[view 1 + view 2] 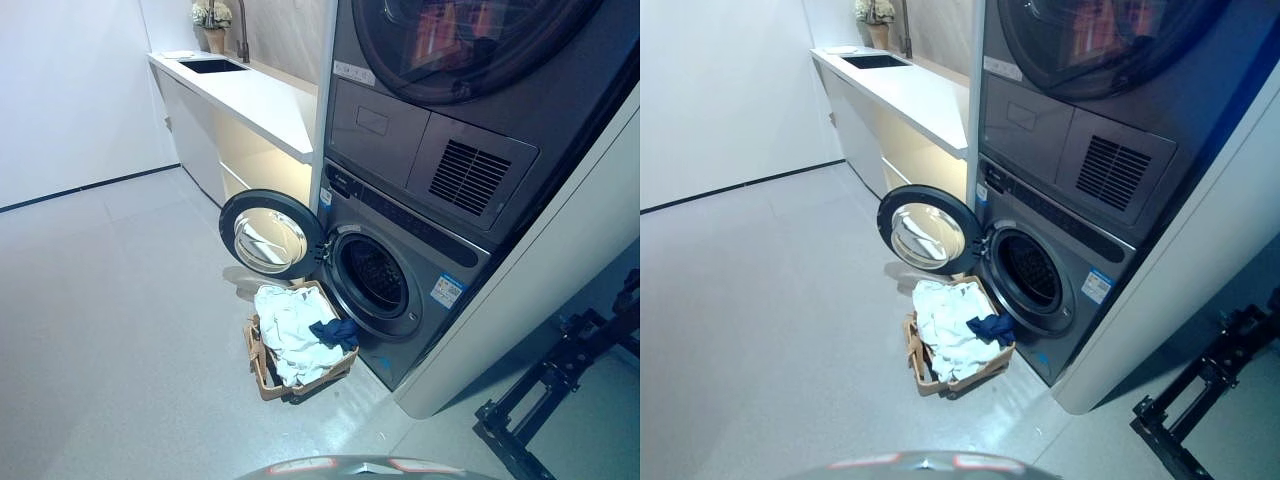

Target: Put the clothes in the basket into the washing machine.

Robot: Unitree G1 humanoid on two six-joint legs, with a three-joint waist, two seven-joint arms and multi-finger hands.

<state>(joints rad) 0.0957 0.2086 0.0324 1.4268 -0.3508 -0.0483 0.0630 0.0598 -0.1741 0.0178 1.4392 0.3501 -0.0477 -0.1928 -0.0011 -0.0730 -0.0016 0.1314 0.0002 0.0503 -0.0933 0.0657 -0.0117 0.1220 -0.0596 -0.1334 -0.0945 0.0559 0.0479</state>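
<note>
A tan basket stands on the floor right in front of the washing machine. It holds pale white-green clothes and a dark blue garment at its right side. The machine's round door is swung open to the left, and the drum opening is dark. The basket also shows in the right eye view. Neither of my hands shows in either view.
A dryer is stacked on the washing machine. A white counter with a sink, a tap and a plant runs along the wall to the left. A black metal stand lies on the floor at the right.
</note>
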